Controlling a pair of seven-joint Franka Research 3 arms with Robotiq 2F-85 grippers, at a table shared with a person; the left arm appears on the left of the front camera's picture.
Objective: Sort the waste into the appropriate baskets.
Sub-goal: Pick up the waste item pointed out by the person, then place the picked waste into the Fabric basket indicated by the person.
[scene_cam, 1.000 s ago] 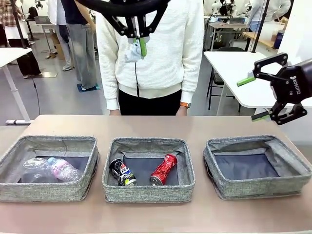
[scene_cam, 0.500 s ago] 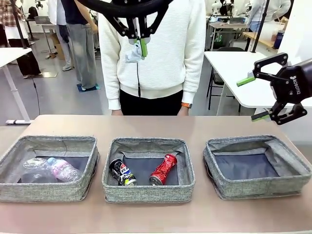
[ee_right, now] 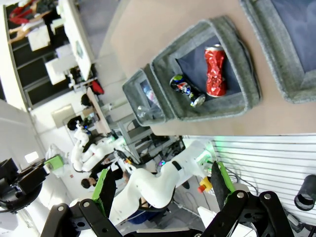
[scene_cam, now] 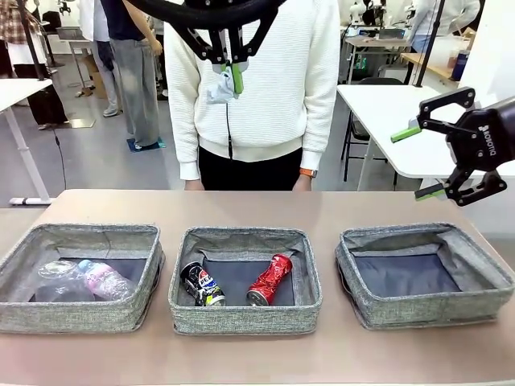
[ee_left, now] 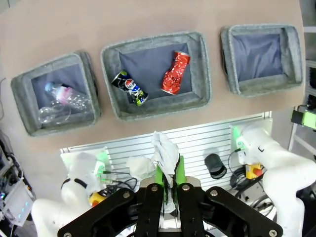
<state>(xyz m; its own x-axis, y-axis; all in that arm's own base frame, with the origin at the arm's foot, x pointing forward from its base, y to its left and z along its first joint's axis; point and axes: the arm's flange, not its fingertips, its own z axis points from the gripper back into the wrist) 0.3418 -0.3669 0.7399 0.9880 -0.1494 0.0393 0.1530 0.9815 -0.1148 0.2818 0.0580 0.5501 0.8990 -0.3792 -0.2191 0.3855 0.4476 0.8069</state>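
Note:
High above the table my left gripper [scene_cam: 231, 80] [ee_left: 167, 173] is shut on a white paper wad [scene_cam: 219, 87] [ee_left: 163, 150], in front of the person's white sweater. Three grey baskets stand in a row. The left basket [scene_cam: 80, 315] [ee_left: 24, 89] holds a clear bottle with a pink label [scene_cam: 103, 280] [ee_left: 61, 92] and a clear plastic cup [scene_cam: 55, 272] [ee_left: 54, 111]. In the middle basket [scene_cam: 241, 318] [ee_left: 203, 64] lie a crushed red can [scene_cam: 270, 279] [ee_left: 175, 72] [ee_right: 215, 70] and a dark can [scene_cam: 202, 285] [ee_left: 129, 87] [ee_right: 186, 90]. The right basket [scene_cam: 418, 310] [ee_left: 227, 54] is bare. My right gripper [scene_cam: 418, 161] [ee_right: 160, 185] hangs open at the far right.
A person in a white sweater [scene_cam: 265, 96] stands at the table's far edge, behind the middle basket. A white table [scene_cam: 386, 121] and other people are farther back. Bare brown tabletop [scene_cam: 257, 354] runs along the near edge in front of the baskets.

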